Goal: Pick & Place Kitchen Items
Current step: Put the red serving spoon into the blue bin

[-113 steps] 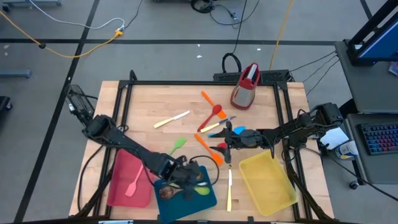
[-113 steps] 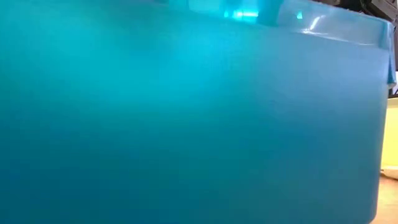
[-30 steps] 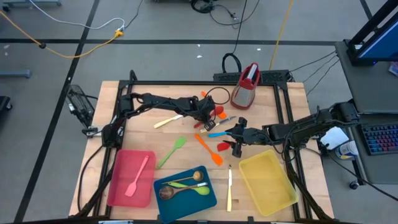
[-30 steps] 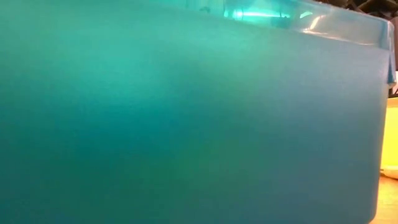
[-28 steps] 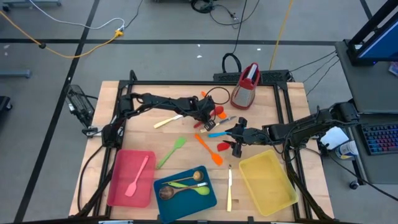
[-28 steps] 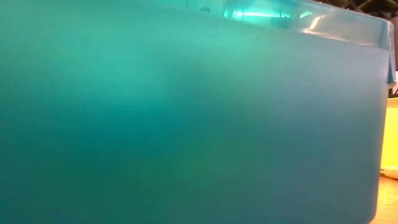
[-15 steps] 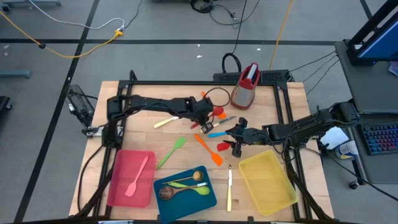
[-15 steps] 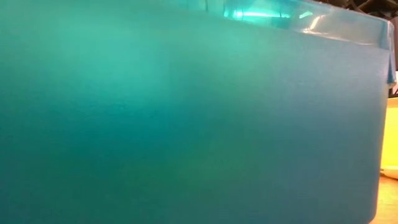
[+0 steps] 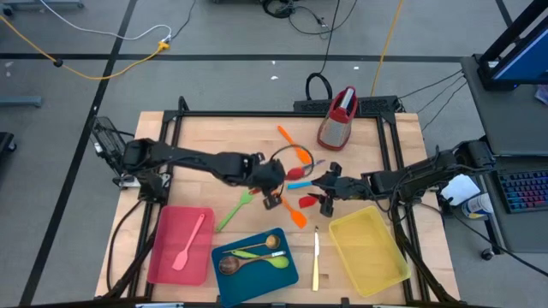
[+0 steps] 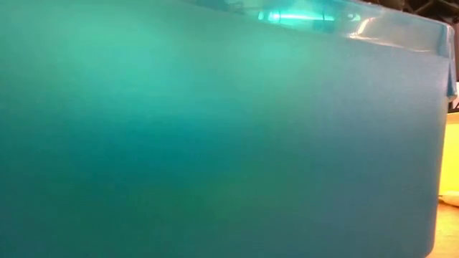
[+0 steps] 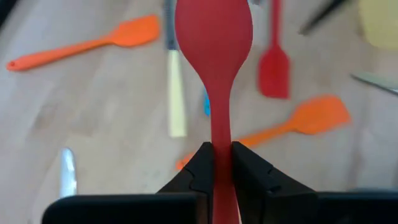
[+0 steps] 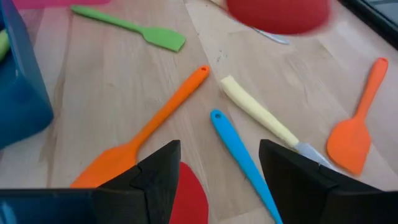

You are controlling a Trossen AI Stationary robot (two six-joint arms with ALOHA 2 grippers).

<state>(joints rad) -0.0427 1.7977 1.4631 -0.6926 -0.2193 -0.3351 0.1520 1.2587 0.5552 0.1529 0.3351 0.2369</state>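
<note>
My left gripper (image 9: 272, 197) is over the table's middle, shut on a red spoon (image 11: 214, 37), which also shows in the right wrist view (image 12: 277, 15). My right gripper (image 9: 325, 193) is open just right of it, low over a red spatula (image 12: 189, 199) whose blade lies between its fingers without touching them. Flat on the wood around them lie a blue spatula (image 9: 300, 182), two orange spatulas (image 9: 288, 207) (image 9: 289, 135), a green spatula (image 9: 235, 208) and a cream knife (image 12: 255, 112). My left gripper pinches the red spoon's handle (image 11: 222, 140) between its two fingers. The spoon runs on along the fingers, with its bowl (image 11: 214, 31) out beyond the tips. The fingers slant down toward the table. The spoon is lifted clear of the wood.
A red tray (image 9: 167, 257) holding a pink spatula, a blue tray (image 9: 287, 272) holding spoons and a yellow tray (image 9: 368, 248) stand along the near edge. Another cream knife (image 9: 315, 257) lies between the blue and yellow trays. A grater (image 9: 338, 118) stands at the far side. The blue tray's wall (image 10: 215, 143) fills the low view.
My left gripper has moved from over the blue tray to the middle of the table and lifted the red spoon off the wood.
</note>
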